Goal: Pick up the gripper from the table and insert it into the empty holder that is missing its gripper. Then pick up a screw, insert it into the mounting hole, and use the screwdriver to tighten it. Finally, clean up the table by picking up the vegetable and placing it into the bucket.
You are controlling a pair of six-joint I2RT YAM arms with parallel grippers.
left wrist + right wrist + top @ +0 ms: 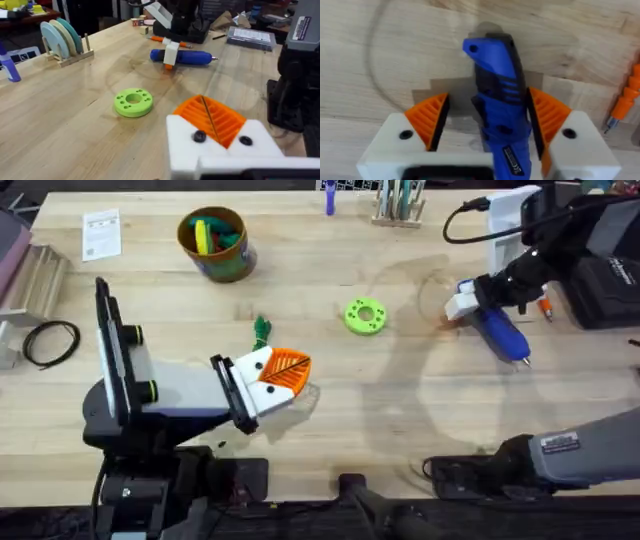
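- The large light-wood plank table carries all the items noted below.
- The left gripper, white with orange ribbed pads, sits low over the table's near-left area. Its pads appear pressed together; from the left wrist view only a thin dark line shows between them, and nothing can be made out in the grip.
- The small slim dark-green toy vegetable lies on the table just beyond the left gripper's tip, apart from it.
- The small round bucket with orange-brown rim and green side stands near the far edge, left of centre, with yellow and green objects inside.
- A lime-green round ring-shaped disc lies flat near the table's middle, well apart from the bucket.
- The chunky bright-blue cylindrical screwdriver lies on its side toward the right edge, its dark bit pointing toward the near-right corner.
- The right gripper straddles the screwdriver's body, its jaws apart; one orange pad touches the blue body, while a gap shows at the other.
- A thin orange stick-like tool lies just beside the screwdriver.
- A wooden rack holding pale discs stands at the far edge.
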